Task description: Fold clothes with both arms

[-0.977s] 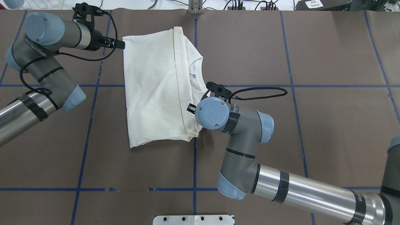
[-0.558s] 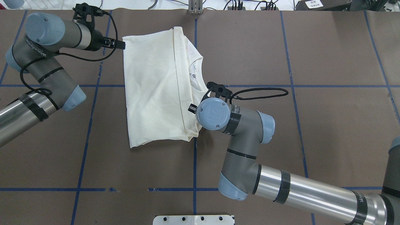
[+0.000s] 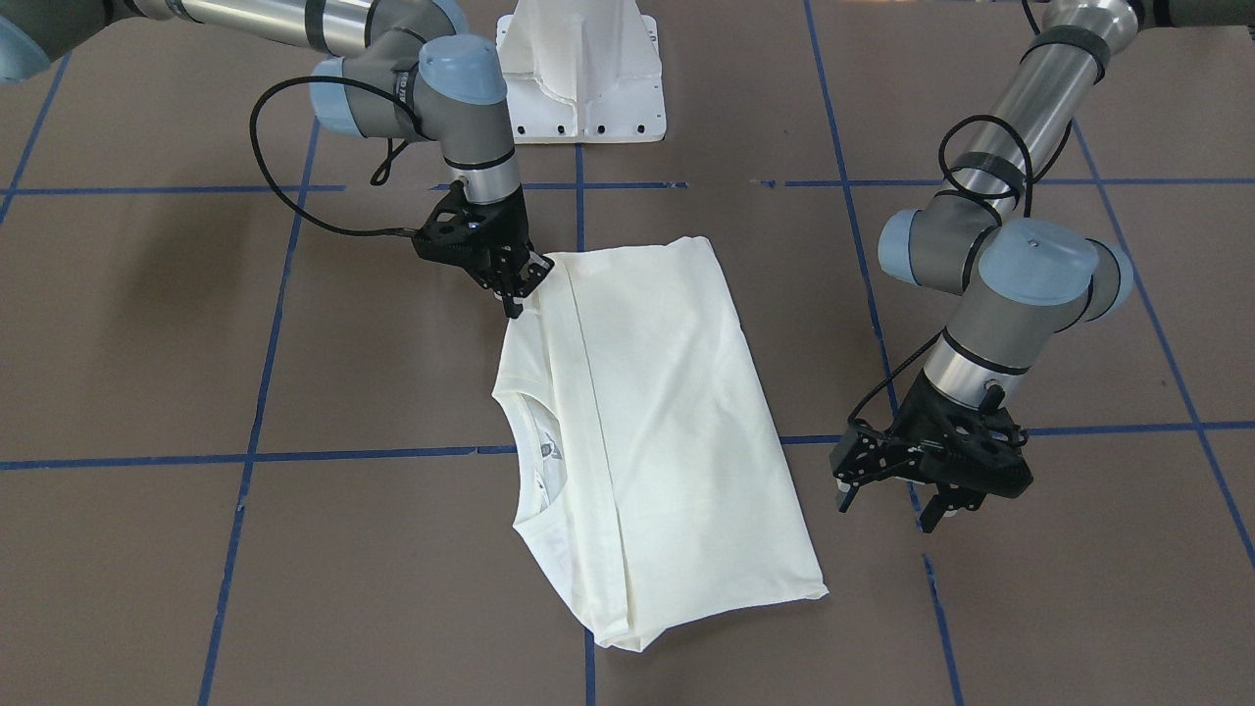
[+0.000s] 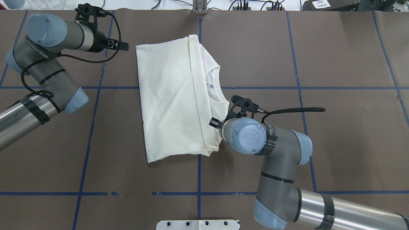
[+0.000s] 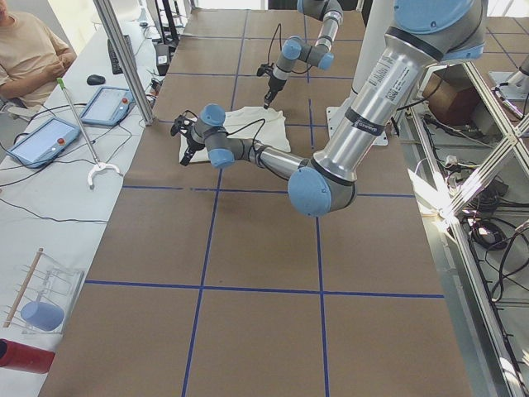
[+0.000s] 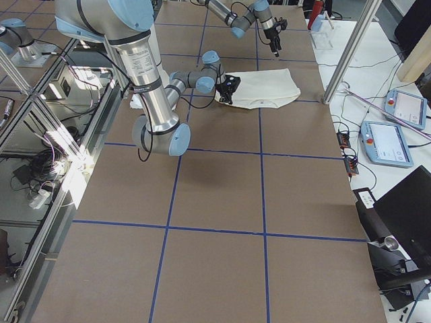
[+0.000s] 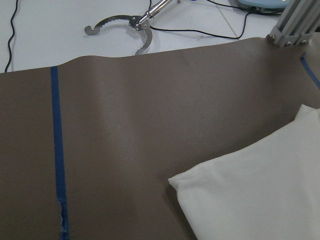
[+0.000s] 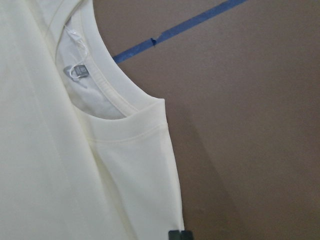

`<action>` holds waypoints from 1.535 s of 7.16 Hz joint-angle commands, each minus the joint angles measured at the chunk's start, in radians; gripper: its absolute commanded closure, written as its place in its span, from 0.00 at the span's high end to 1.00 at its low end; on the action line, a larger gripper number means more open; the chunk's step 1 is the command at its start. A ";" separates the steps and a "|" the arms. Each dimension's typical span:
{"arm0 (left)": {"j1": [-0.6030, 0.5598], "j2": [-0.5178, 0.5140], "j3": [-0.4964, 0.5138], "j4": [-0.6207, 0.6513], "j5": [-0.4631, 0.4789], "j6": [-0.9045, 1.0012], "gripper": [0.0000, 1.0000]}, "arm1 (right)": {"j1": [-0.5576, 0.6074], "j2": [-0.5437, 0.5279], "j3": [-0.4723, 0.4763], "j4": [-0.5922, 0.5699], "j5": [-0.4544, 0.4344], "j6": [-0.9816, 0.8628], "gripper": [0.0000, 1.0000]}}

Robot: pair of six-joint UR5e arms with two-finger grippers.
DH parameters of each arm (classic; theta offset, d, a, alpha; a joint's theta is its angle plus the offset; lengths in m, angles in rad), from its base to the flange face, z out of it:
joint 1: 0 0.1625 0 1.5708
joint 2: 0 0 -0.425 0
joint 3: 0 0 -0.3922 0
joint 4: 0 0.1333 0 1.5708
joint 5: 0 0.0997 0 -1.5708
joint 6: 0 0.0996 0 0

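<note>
The cream-white shirt [image 4: 169,95] lies folded lengthwise on the brown table, collar [image 8: 115,95] toward my right side. It also shows as the shirt [image 3: 667,412] in the front view. My right gripper [image 3: 518,294] is shut on the shirt's edge near the shoulder; from overhead the right gripper [image 4: 213,122] is mostly hidden under its wrist. My left gripper [image 4: 125,46] hovers just left of the shirt's far corner [image 7: 172,181], apart from it. In the front view the left gripper [image 3: 887,508] is open and holds nothing. No print shows.
The white pedestal base [image 3: 583,88] stands at the robot's side of the table. Blue tape lines [image 4: 92,127] grid the brown cover. Beyond the far edge lie a reacher tool [image 7: 125,25], tablets [image 5: 103,103] and a metal post [image 7: 295,25]; a person [image 5: 25,50] sits there.
My right gripper moved right and toward the robot, dragging the shirt with it. The shirt's far corner slid away from my left gripper, which stayed in place.
</note>
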 commanded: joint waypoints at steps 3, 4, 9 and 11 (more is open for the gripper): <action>0.010 -0.001 -0.003 -0.001 0.000 -0.002 1.00 | -0.174 -0.249 0.228 0.001 -0.156 0.045 0.00; 0.012 -0.001 -0.003 -0.001 0.000 -0.002 1.00 | -0.189 -0.258 0.234 0.001 -0.174 0.051 0.07; 0.012 0.007 -0.009 -0.001 0.000 -0.001 1.00 | -0.286 -0.251 0.248 0.000 -0.295 -0.385 1.00; 0.012 0.007 -0.009 -0.001 -0.002 -0.002 1.00 | -0.338 -0.251 0.247 0.001 -0.355 -0.528 1.00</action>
